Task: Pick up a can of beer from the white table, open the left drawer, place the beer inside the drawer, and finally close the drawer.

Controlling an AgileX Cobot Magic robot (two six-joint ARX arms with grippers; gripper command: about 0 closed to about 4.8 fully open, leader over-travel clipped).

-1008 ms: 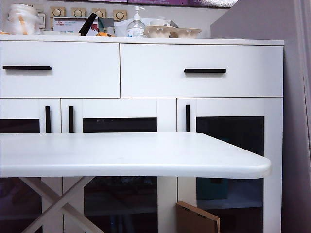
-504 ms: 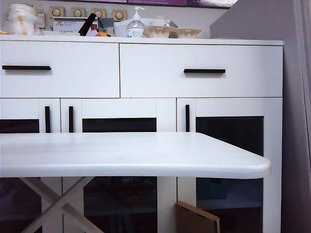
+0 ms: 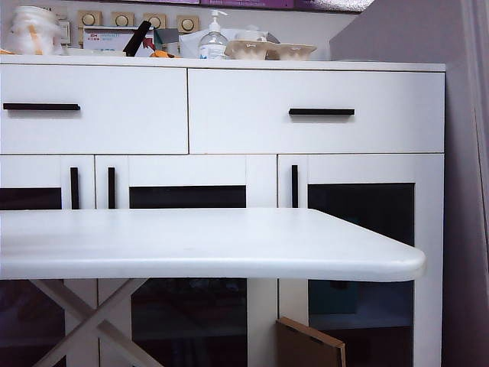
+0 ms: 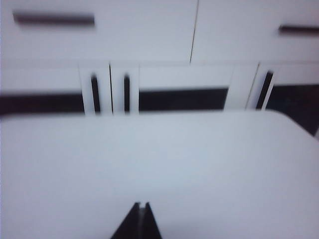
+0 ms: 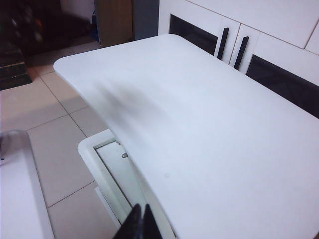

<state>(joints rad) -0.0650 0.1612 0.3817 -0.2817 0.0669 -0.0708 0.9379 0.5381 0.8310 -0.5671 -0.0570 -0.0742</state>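
The white table [image 3: 206, 241] is seen in the near part of the exterior view, and its top is bare in all 3 views. The can of beer is not seen in any picture, so its place cannot be told. Behind the table a white cabinet [image 3: 263, 180] with dark glass doors is placed. The left drawer [image 3: 95, 109] is seen at the upper left of the cabinet, fully shut, with its black bar handle [image 3: 41, 106] level. To its right the wider right drawer [image 3: 317, 112] is also shut. On the cabinet top a clear pump bottle [image 3: 214, 40] is seen among other small things.

No arm is seen in the exterior view. The left gripper [image 4: 139, 224] is shown in the blurred left wrist view, with its 2 fingers pressed together and nothing between them, above the near part of the table. The right gripper [image 5: 139, 223] is also closed and empty, and it is held over the edge of the table, above the tiled floor [image 5: 60, 144].
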